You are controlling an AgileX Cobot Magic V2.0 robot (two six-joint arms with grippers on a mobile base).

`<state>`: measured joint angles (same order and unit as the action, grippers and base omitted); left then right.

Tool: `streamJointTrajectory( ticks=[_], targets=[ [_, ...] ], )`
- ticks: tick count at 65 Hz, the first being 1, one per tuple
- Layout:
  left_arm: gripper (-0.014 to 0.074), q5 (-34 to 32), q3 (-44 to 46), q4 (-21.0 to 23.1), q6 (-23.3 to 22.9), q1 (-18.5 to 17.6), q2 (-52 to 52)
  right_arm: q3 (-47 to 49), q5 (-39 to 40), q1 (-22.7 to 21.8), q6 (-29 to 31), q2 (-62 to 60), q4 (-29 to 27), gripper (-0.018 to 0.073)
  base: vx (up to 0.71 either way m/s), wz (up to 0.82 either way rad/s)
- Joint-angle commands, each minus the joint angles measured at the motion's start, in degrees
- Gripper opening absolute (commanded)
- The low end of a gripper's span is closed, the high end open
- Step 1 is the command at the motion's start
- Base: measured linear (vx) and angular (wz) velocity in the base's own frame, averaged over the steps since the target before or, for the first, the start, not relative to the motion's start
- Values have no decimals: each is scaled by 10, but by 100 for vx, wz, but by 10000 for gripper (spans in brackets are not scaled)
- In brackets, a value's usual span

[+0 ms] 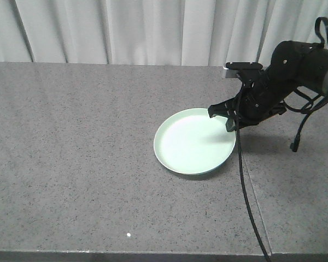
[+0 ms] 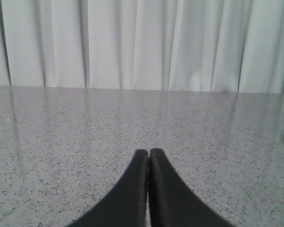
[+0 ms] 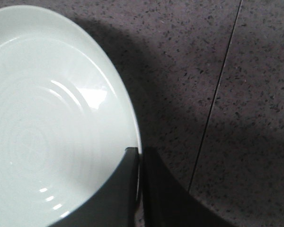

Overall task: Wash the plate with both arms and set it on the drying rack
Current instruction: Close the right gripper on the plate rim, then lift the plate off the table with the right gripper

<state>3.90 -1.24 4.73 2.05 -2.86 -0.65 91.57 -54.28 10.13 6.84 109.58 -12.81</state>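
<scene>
Grey speckled counter; right fingers pinch plate rim; left fingers closed.

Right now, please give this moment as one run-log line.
right gripper shut on plate rim | left gripper shut, empty, above countertop | drying rack not in view

Bare counter left of plate; right tool at rim.
</scene>
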Motion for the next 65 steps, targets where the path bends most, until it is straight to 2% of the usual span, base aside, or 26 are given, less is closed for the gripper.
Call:
streamJointTrajectory(
  ticks=[1,15,30,42,54,65],
  targets=[
    [-7,-44,15,3,-5,-1,-9,-17,22,0,32,-65,-50,-3,0,0],
    [-7,-44,15,3,-5,-1,-9,-94,25,1,110,-136,-154,-3,0,0],
    [-7,-44,15,3,-5,-1,-9,-178,29,4,175,-210,-237,-3,0,0],
    [-7,-44,15,3,-5,-1,-9,-246,55,36,192,-257,-245,-3,0,0],
    [-7,-44,15,3,-5,-1,-9,-269,57,70,192,-285,-244,-3,0,0],
    [-7,-44,15,3,-5,-1,-9,-269,55,72,192,-290,-264,-3,0,0]
  ],
)
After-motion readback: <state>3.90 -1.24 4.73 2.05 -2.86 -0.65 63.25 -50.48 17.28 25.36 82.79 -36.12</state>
